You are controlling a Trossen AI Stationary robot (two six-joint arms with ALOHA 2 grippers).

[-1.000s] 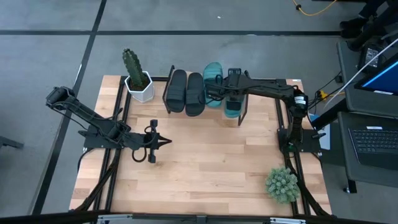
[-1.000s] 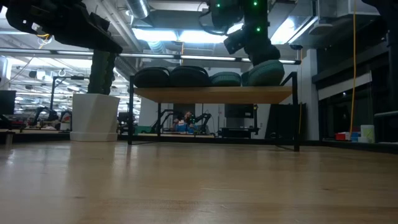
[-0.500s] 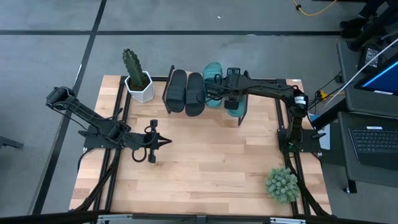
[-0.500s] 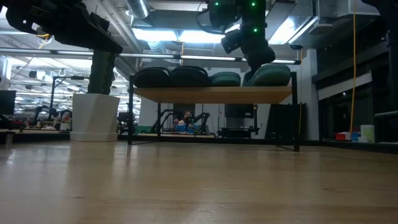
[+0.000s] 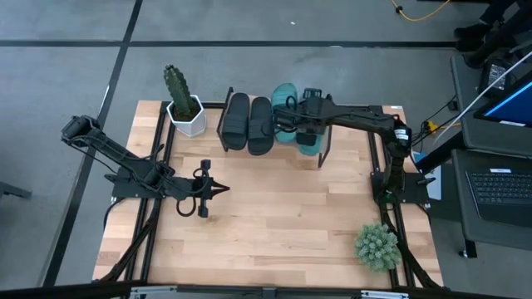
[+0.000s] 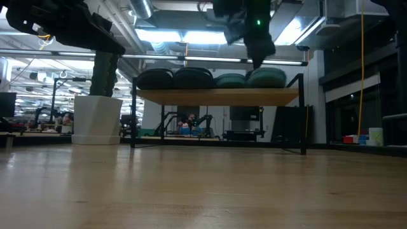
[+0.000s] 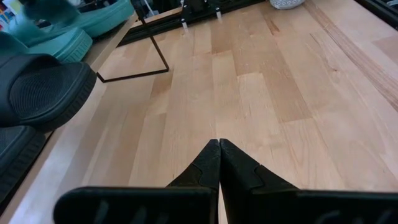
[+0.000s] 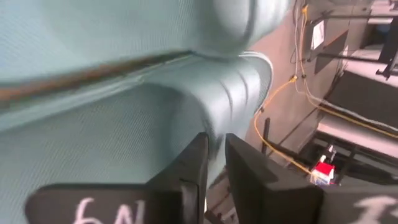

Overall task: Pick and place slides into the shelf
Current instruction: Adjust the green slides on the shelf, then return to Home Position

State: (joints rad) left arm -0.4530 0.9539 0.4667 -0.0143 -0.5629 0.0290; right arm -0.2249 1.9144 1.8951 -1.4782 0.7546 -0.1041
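Note:
The shelf (image 6: 216, 97) stands at the table's far edge on thin black legs. On its board lie two black slides (image 5: 237, 122) (image 5: 259, 124) and two teal slides (image 5: 285, 101) (image 6: 268, 77), side by side. My right gripper (image 6: 259, 60) hovers right over the rightmost teal slide. In its wrist view the fingers (image 8: 216, 162) stand a narrow gap apart, with teal rubber filling the left of the picture behind them. My left gripper (image 5: 224, 190) waits shut above the bare table at the left, in front of the shelf. My right gripper points slanting down at the top of the rightmost teal slide (image 6: 264, 70). I cannot tell whether its fingertips touch the rubber. Teal rubber shows between the fingers. The slide lies level on the shelf board.
A cactus in a white pot (image 5: 184, 112) stands left of the shelf. A green spiky plant (image 5: 378, 247) sits at the near right corner. Bare wooden tabletop (image 5: 274, 216) stretches in front of the shelf. A laptop (image 5: 499, 191) sits off the table's right side.
The rightmost teal slide, which stood tilted under my right gripper, has settled level on the shelf board. My right gripper has risen a little off it.

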